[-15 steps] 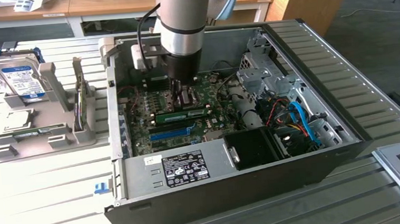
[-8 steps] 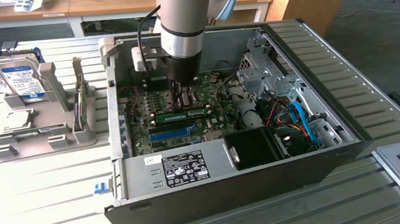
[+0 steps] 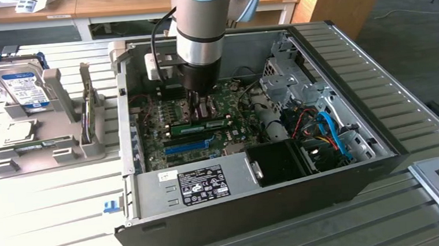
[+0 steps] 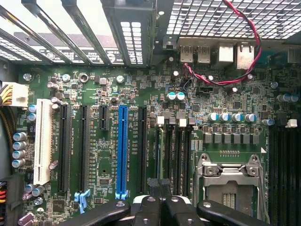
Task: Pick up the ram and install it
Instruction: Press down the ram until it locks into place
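- The gripper (image 3: 195,104) hangs inside the open computer case (image 3: 361,165), its fingers (image 4: 160,200) pressed together, just above the motherboard (image 3: 204,130).
- In the wrist view the black fingertips meet with no gap, and whether anything is pinched between them cannot be told.
- The ram (image 3: 202,126), a thin green stick with a pale label, lies along the motherboard just below the gripper's tip in the exterior view, apparently seated among the memory slots.
- Next to it, toward the near edge of the board, runs the long blue slot (image 3: 186,147); in the wrist view the same blue slot (image 4: 122,150) stands among black expansion slots, with a white slot (image 4: 42,141) beyond them.
- The metal-framed processor socket (image 4: 228,176) sits on the far side of the fingers from the blue slot.
- A red cable (image 4: 221,77) loops across the board near the rear ports.
- The grey and blue arm (image 3: 201,20) comes down from above into the case.
- The power supply (image 3: 200,185), bearing a black label, fills the case's near corner.
- On the exterior view's left, well apart from the case, a grey holder (image 3: 50,135) stands on the slatted table (image 3: 48,216), with a blue-labelled hard drive (image 3: 20,87) upright in it.
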Controlling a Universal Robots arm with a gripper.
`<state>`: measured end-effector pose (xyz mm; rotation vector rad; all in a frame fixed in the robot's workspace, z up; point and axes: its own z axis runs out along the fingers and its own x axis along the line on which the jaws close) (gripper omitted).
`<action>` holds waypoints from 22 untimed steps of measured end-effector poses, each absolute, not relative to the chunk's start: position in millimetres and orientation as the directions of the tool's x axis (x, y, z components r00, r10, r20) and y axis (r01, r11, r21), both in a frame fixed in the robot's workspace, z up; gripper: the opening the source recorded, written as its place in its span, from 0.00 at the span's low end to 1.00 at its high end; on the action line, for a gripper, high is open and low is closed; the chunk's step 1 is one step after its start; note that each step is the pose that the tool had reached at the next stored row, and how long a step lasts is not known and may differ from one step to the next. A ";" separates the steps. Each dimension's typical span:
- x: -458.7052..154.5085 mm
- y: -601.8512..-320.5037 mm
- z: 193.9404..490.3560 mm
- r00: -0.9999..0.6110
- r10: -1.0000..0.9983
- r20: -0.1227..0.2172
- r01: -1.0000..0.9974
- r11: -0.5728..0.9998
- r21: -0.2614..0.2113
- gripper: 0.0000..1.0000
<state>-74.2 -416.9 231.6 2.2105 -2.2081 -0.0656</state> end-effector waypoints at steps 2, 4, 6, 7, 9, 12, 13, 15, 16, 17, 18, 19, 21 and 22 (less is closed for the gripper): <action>-74.2 -416.9 231.4 0.001 -1.000 -0.018 -0.999 -0.001 0.041 0.10; -74.2 -416.9 230.5 0.001 -1.000 -0.018 -0.999 -0.001 0.041 0.10; -74.2 -417.0 229.5 0.001 -1.000 -0.018 -0.999 -0.001 0.041 0.10; -74.2 -417.1 229.0 0.001 -1.000 -0.018 -0.999 -0.001 0.041 0.10; -74.3 -417.2 228.5 0.001 -1.000 -0.018 -0.999 -0.001 0.041 0.10; -74.2 -417.1 228.4 0.001 -1.000 -0.018 -0.999 -0.001 0.041 0.10; -74.2 -417.2 228.3 0.001 -1.000 -0.018 -0.999 -0.001 0.041 0.10; -74.2 -417.1 228.2 0.001 -1.000 -0.018 -0.999 -0.001 0.041 0.10; -74.2 -417.1 227.7 0.001 -1.000 -0.019 -0.999 -0.001 0.041 0.10; -74.2 -417.2 227.4 0.001 -1.000 -0.018 -0.999 -0.002 0.041 0.10; -74.2 -417.4 227.0 0.001 -1.000 -0.018 -0.999 -0.001 0.041 0.10; -74.3 -417.5 226.6 0.001 -1.000 -0.018 -0.999 -0.001 0.041 0.10; -74.3 -417.8 225.7 0.001 -1.000 -0.018 -0.999 -0.001 0.041 0.10; -74.3 -418.0 225.2 0.001 -1.000 -0.018 -0.999 -0.002 0.041 0.10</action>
